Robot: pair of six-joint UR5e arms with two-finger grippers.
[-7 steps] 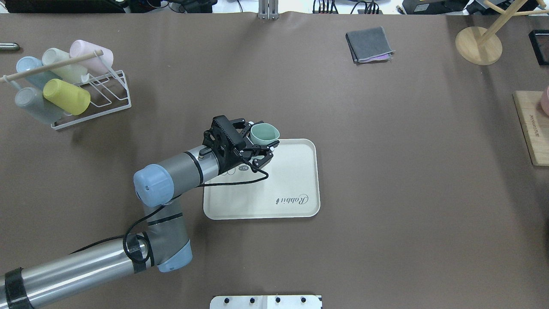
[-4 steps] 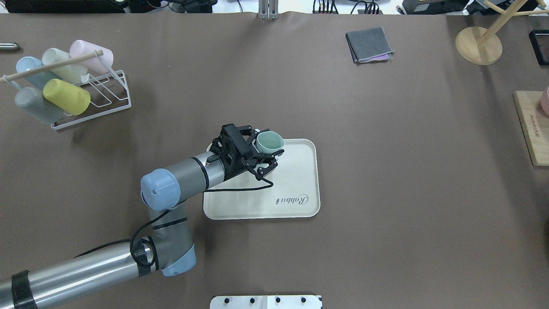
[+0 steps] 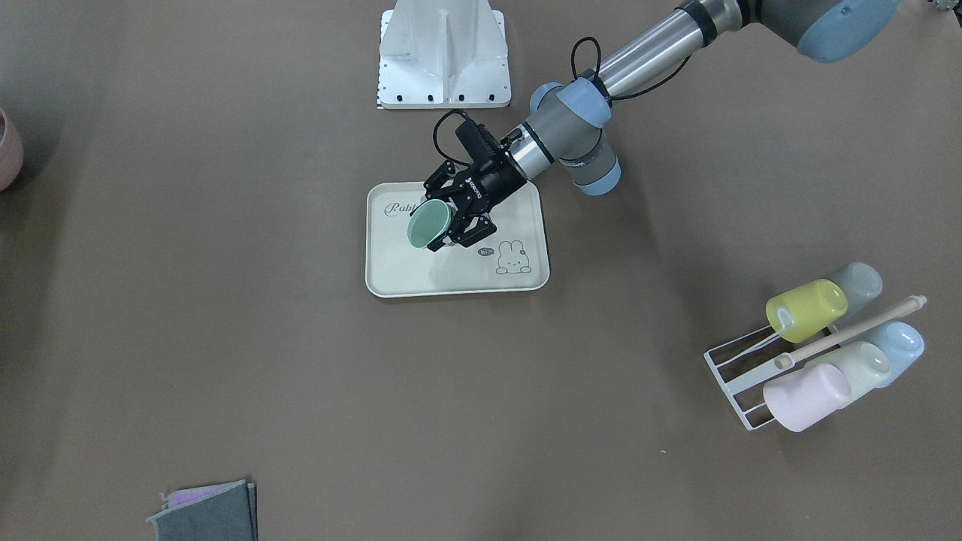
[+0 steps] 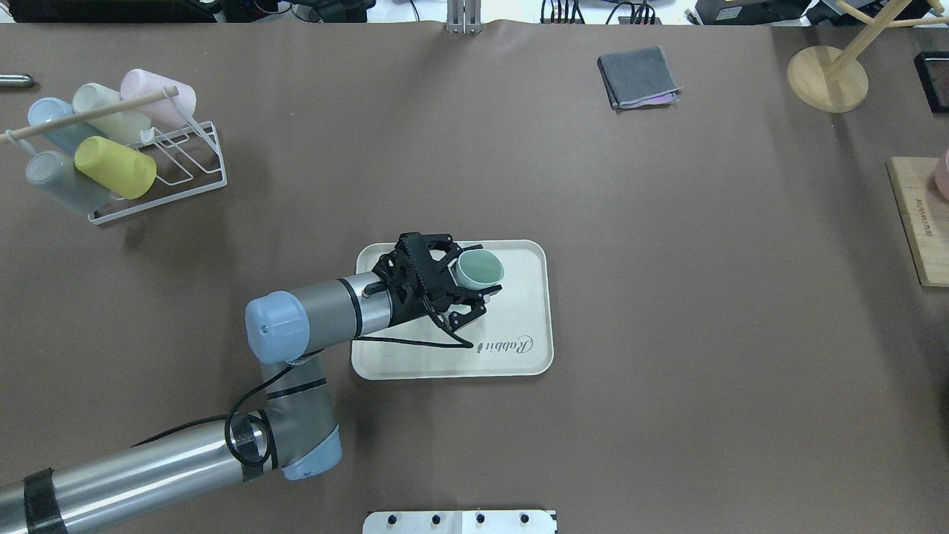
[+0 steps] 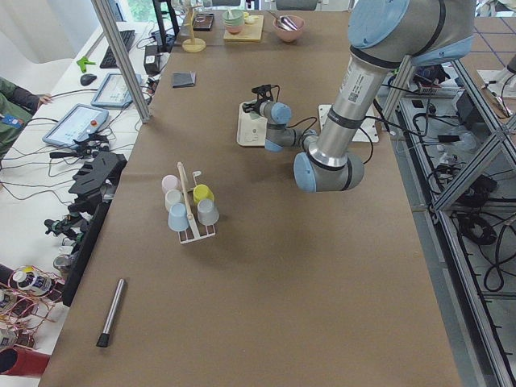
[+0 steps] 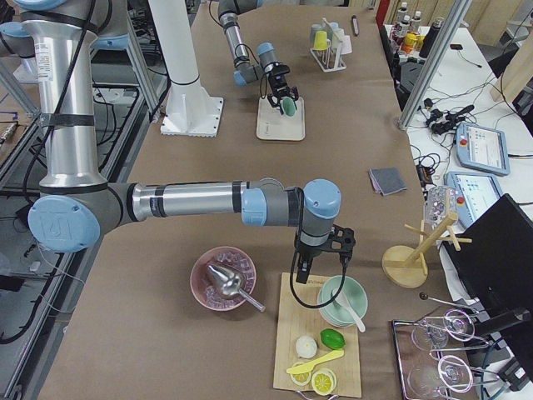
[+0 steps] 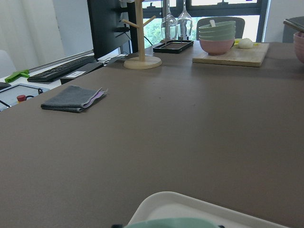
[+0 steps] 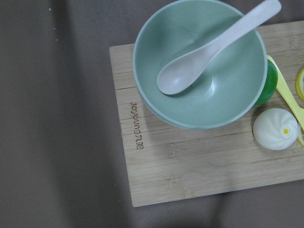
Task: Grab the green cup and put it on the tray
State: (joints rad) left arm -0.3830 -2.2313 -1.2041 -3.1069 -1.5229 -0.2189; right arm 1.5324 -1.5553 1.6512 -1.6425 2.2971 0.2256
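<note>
The green cup (image 4: 478,268) is a mint tumbler held tilted on its side in my left gripper (image 4: 471,280), which is shut on it. It hangs over the far middle part of the cream tray (image 4: 519,311) with the "Rabbit" script. In the front-facing view the cup's open mouth faces the camera, above the tray (image 3: 391,263). The left wrist view shows the cup's rim (image 7: 171,223) and the tray's edge (image 7: 190,202). My right gripper (image 6: 321,260) hovers over a wooden board far from the tray. It is open.
A white wire rack (image 4: 159,178) with several pastel cups stands at the far left. A folded grey cloth (image 4: 637,76) and a wooden stand (image 4: 827,78) lie at the back right. A wooden board (image 8: 190,166) with a green bowl and spoon (image 8: 199,61) is under the right wrist.
My left gripper has carried the green cup from the tray's far edge a little to the right and nearer, so it now hangs further over the tray. The arm's elbow swung with it.
</note>
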